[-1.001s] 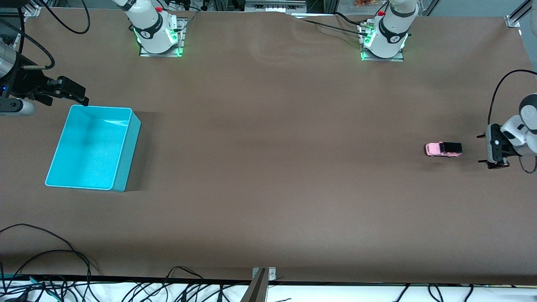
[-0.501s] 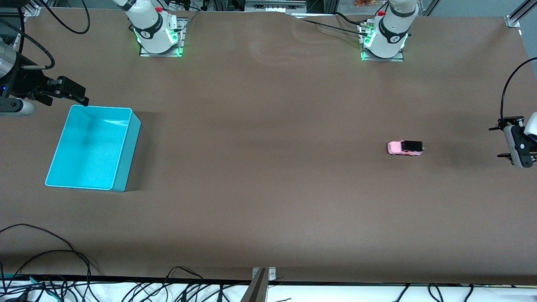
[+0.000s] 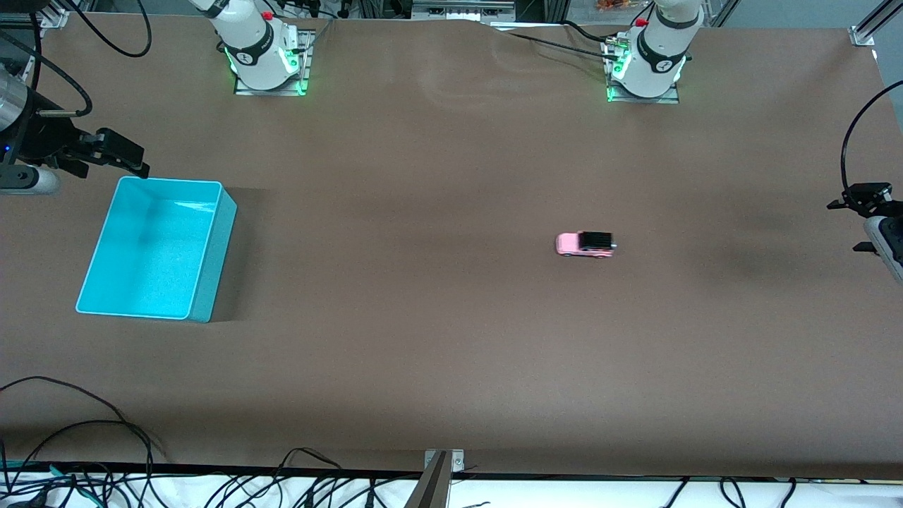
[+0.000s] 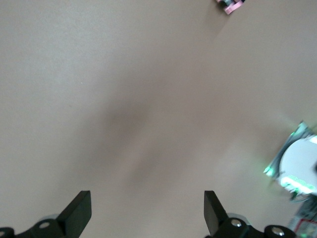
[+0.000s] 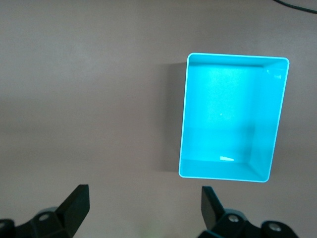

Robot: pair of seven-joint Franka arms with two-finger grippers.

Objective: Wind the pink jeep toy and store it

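Observation:
The pink jeep toy point(image 3: 585, 244), pale pink with a black rear roof, stands on its wheels on the brown table, toward the left arm's end of the middle. It also shows in the left wrist view point(image 4: 230, 5), far from the fingers. My left gripper point(image 3: 849, 226) is open and empty at the left arm's end of the table, well apart from the jeep. My left gripper point(image 4: 147, 198) has only bare table between its fingers. The turquoise bin point(image 3: 215, 268) stands empty at the right arm's end. My right gripper point(image 3: 130, 159) is open and empty, hovering by the bin's edge; the right wrist view point(image 5: 144, 193) shows the bin point(image 5: 233, 114).
The two arm bases point(image 3: 264, 60) point(image 3: 645, 67) stand along the edge farthest from the front camera. Cables point(image 3: 85, 437) lie along the nearest edge. A metal bracket point(image 3: 441, 466) sits at the middle of that edge.
The jeep has rolled on its own across the table toward the bin. My left gripper has drawn back toward its end of the table. The right arm has not moved.

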